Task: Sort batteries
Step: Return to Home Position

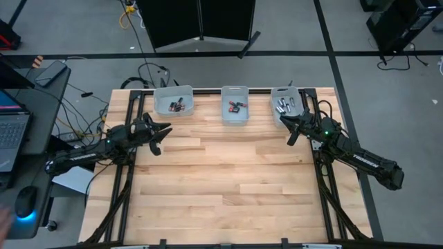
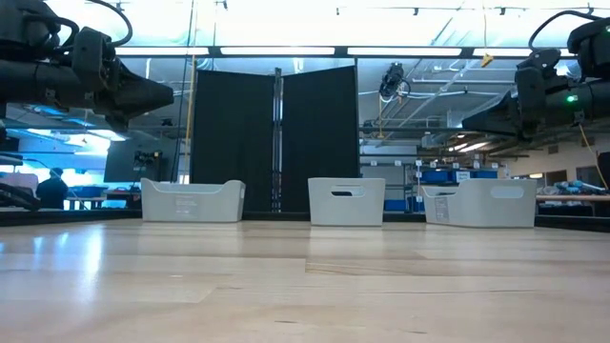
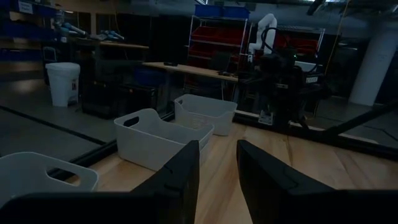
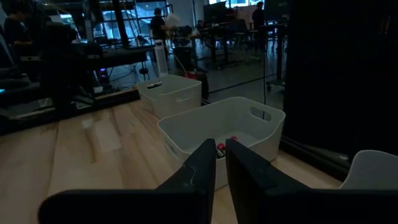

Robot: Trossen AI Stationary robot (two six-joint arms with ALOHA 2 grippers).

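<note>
Three white bins stand in a row along the table's far edge: the left bin (image 1: 173,100), the middle bin (image 1: 235,105) and the right bin (image 1: 287,104). Batteries lie in each: dark ones (image 1: 177,105), dark ones with red ends (image 1: 235,107) (image 4: 225,146), and silver-grey ones (image 1: 284,105). My left gripper (image 1: 160,136) (image 3: 217,180) hovers level over the table's left side, open and empty. My right gripper (image 1: 293,131) (image 4: 222,163) hovers level just near of the right bin, shut to a thin slit, with nothing between its fingers.
The wooden table top (image 1: 228,187) stretches bare from the bins to the near edge. A dark frame rail (image 1: 208,90) runs behind the bins. Left of the table stands a desk with a laptop (image 1: 10,131) and cables.
</note>
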